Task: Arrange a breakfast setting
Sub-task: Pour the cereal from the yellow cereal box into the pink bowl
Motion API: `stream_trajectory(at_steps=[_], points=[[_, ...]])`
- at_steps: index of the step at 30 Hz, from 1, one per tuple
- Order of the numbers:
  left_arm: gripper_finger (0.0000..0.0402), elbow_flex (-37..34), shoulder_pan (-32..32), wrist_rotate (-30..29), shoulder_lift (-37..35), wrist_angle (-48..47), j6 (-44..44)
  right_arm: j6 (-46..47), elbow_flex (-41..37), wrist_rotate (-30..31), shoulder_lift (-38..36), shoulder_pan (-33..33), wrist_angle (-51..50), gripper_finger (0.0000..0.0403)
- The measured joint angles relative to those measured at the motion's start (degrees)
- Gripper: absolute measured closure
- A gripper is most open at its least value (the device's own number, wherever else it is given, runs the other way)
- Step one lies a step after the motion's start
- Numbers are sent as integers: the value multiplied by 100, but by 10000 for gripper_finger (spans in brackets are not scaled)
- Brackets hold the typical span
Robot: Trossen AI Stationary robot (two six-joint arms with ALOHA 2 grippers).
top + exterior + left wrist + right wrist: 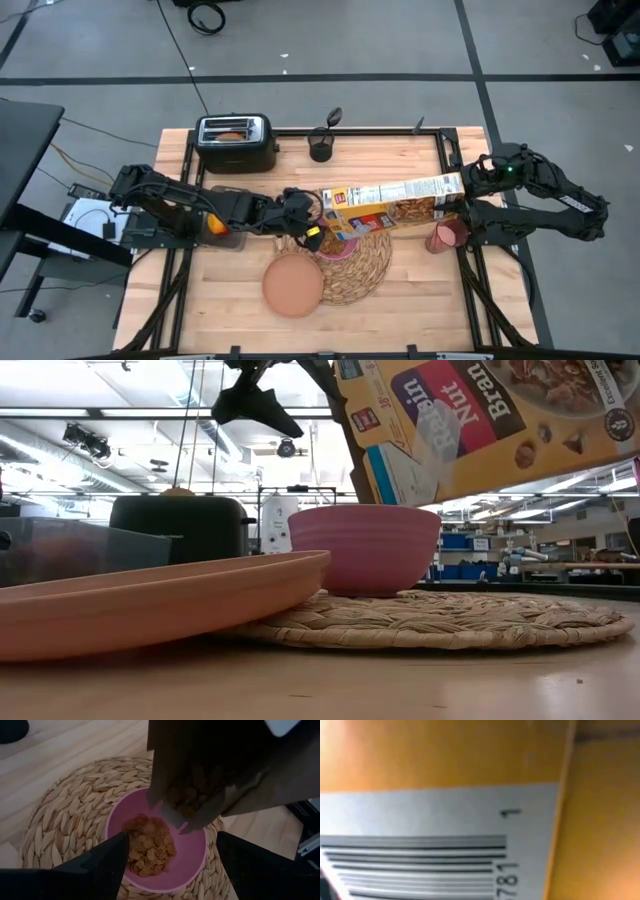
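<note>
A pink bowl (335, 246) with cereal flakes (149, 845) stands on the round straw placemat (355, 268). The brownish-pink plate (293, 284) lies with its edge on the mat's near left. The yellow-and-red cereal box (395, 205) hangs tilted above the bowl, its open end (200, 795) over it. My right gripper (470, 188) is at the box's closed end. My left gripper (172, 837) is open above the bowl, beside the box's open end, touching nothing. The pink cup (447, 236) stands right of the mat. A toast slice (230, 134) sits in the toaster. I cannot make out the apple. My right gripper holds the cereal box by its closed bottom end (456, 187), coming level from the table's right. The fingers themselves are hidden; its wrist view shows only the box's barcode face (440, 840) close up. The box is lifted clear and slants with its open end lowest, over the bowl.
The black toaster (235, 142) stands at the far left. A small black holder (321, 149) with a spoon (333, 118) stands at the far middle. Bare wood shows along the table's near edge and at the near right.
</note>
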Motion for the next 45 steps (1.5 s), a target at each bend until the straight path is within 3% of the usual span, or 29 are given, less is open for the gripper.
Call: stream_trajectory(at_steps=[13, 22, 38, 45], points=[[95, 0, -2, 768, 2, -21, -152, -748, 0, -225, 4, 31, 6, 147], [95, 0, 39, 1105, 0, -90, -259, -1063, 9, -360, 396, 31, 62, 147], [95, 0, 130, 1116, -7, -175, -306, -1233, 9, -365, 452, 31, 160, 148], [95, 0, 233, 1116, -7, -176, -231, -1221, 405, -251, 607, 31, -65, 148]])
